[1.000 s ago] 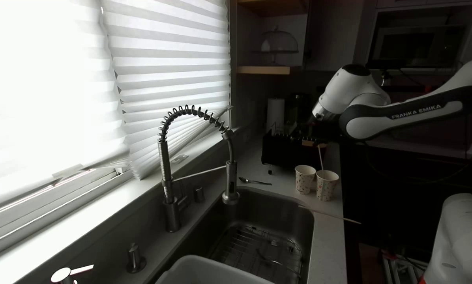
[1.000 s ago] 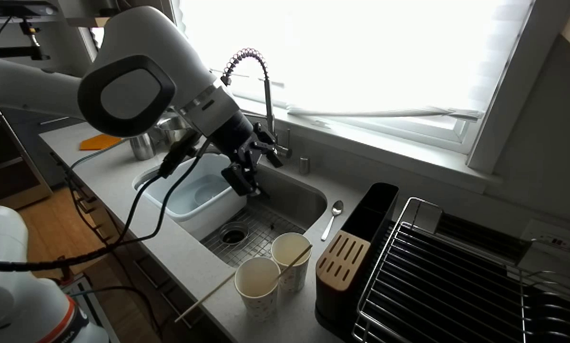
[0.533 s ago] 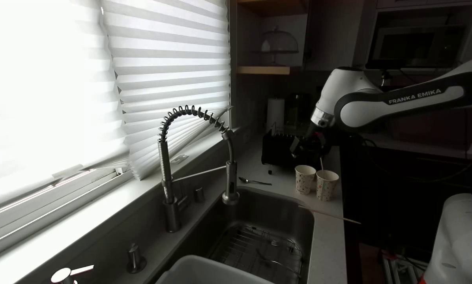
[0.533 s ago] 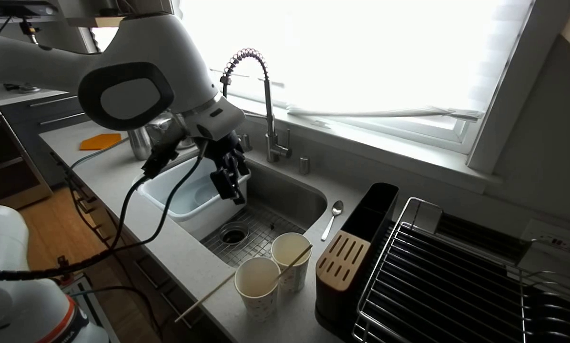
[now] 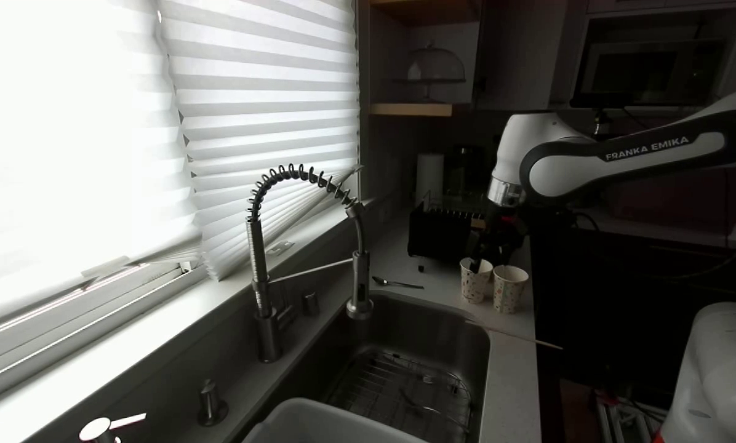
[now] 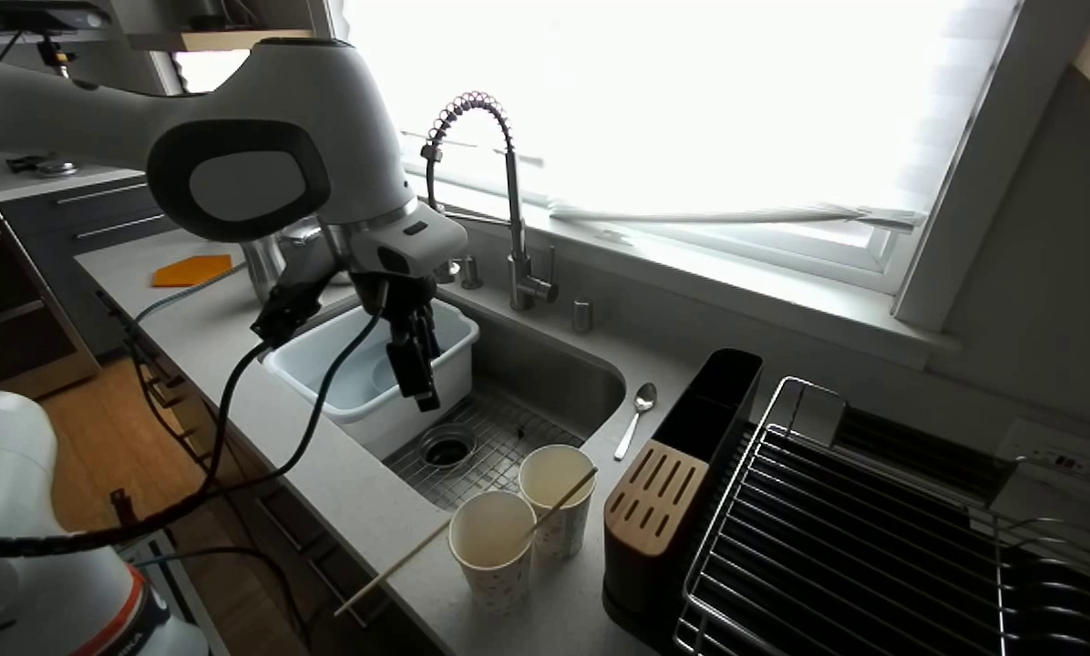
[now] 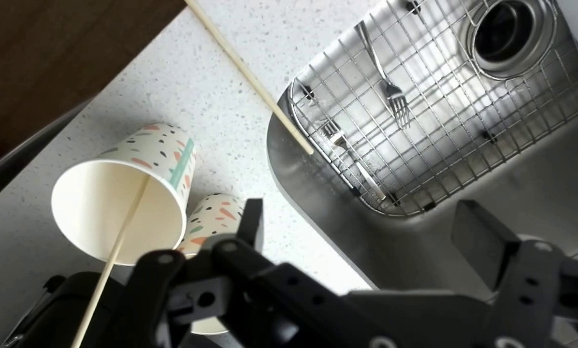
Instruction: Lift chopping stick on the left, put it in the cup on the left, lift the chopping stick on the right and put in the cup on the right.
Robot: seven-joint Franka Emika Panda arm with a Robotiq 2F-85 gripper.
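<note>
Two speckled paper cups stand side by side on the counter. The cup nearer the counter's front edge (image 6: 495, 569) has a chopstick (image 6: 559, 504) leaning in it; both show in the wrist view, the cup (image 7: 158, 150) with its chopstick (image 7: 108, 270). The second cup (image 6: 565, 528) has no stick showing; in the wrist view (image 7: 216, 217) a finger partly hides it. Another chopstick (image 7: 250, 77) lies across the counter, one end over the sink corner, the other past the front edge (image 6: 392, 569). My gripper (image 7: 366, 234) is open and empty, pointing down above the sink's edge.
The sink (image 7: 318, 193) holds a wire rack, two forks (image 7: 395, 99) and a white tub (image 6: 417, 410). A tall faucet (image 6: 516, 200) stands behind it. A spoon (image 6: 636, 421), a black utensil holder (image 6: 659, 497) and a dish rack (image 6: 837, 510) stand beyond the cups.
My gripper has swung from a slanted pose to pointing nearly straight down, and its fingertips are lower. The cups and both chopsticks have not moved.
</note>
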